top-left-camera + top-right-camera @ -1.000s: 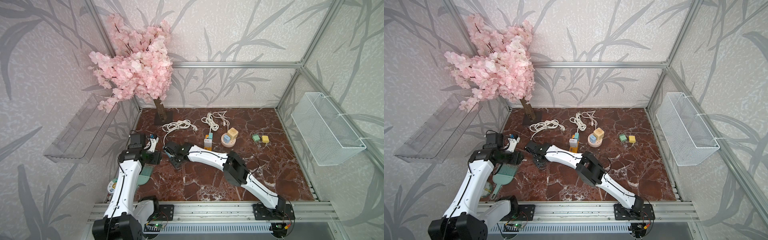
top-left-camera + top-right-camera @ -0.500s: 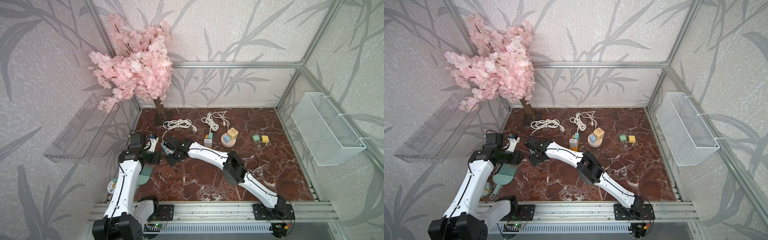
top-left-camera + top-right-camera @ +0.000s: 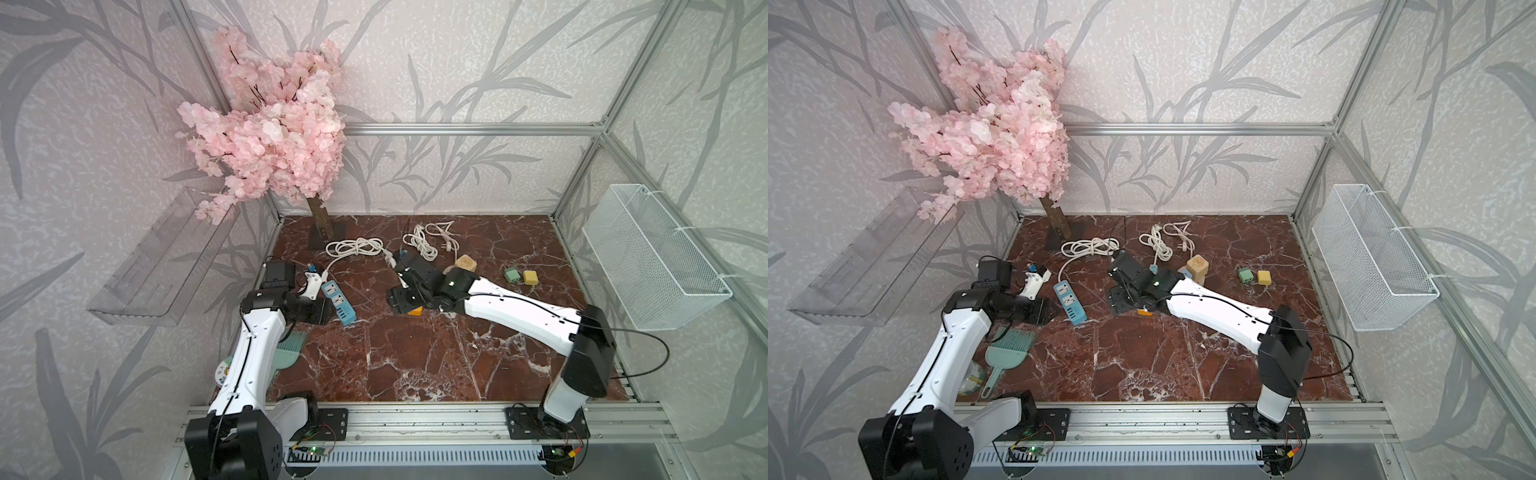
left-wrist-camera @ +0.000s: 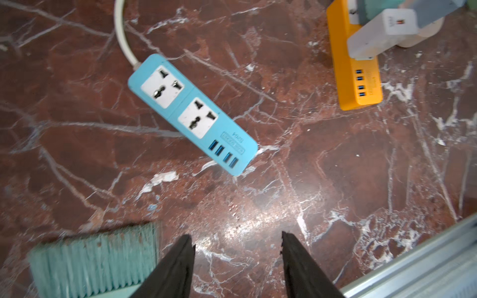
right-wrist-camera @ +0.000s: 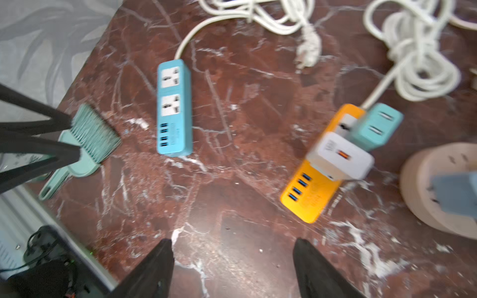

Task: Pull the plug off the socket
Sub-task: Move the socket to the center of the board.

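A blue power strip (image 4: 191, 113) lies flat with both its sockets empty; it shows in both top views (image 3: 338, 301) (image 3: 1069, 302). To its right an orange power strip (image 5: 307, 198) carries a white plug (image 5: 340, 157) and a teal plug (image 5: 376, 126), both seated in it. My right gripper (image 5: 233, 245) hangs open and empty above the floor just short of the orange strip (image 3: 415, 311). My left gripper (image 4: 237, 240) is open and empty too, hovering near the blue strip's USB end.
A teal brush (image 3: 291, 353) lies by my left arm. A round beige socket (image 5: 438, 180) holds a grey-blue plug (image 5: 454, 193). White cable coils (image 3: 353, 247) (image 3: 422, 245), wooden blocks (image 3: 464, 262) and small cubes (image 3: 530, 277) sit further back. A wire basket (image 3: 652, 257) hangs on the right wall.
My right gripper has swung right, from beside the blue strip to over the orange strip, and its jaws have opened wider. The left arm has hardly moved.
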Available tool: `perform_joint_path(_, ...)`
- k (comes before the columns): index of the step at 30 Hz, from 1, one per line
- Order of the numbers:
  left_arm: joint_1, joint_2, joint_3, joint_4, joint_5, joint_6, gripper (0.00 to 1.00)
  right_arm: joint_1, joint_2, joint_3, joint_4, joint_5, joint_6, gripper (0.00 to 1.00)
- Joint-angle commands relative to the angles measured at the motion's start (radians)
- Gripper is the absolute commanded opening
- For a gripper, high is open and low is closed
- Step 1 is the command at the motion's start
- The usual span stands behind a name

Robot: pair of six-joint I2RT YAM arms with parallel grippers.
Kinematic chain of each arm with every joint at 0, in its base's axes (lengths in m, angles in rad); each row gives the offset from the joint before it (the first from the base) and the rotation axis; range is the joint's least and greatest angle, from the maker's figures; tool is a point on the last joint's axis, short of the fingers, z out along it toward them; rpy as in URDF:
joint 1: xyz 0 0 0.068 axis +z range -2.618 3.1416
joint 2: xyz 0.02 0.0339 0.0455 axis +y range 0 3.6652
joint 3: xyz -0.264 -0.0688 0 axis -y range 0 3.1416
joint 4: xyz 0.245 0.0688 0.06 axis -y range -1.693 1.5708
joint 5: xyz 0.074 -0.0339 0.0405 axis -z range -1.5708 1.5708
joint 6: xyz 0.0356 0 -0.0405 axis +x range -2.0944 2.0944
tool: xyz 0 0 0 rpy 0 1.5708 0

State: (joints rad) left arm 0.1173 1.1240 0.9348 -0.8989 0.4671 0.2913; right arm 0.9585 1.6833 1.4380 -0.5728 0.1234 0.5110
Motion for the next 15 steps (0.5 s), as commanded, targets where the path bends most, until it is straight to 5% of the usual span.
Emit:
perform_joint_path(1,-0.034,0.042,0.041,-0.043,0.113,0.043,0.57,-0.043,-0.059,-0.140,0.062,0.076,0.078,0.80)
perform_joint_path(6,-0.039,0.064,0.000,0.012,0.132,0.016,0.57,-0.063,-0.039,-0.248,0.120,0.097,0.120,0.83)
perform_joint_path(15,-0.037,0.043,-0.036,0.046,0.082,-0.002,0.57,-0.068,0.187,-0.135,0.117,0.114,0.182,0.86)
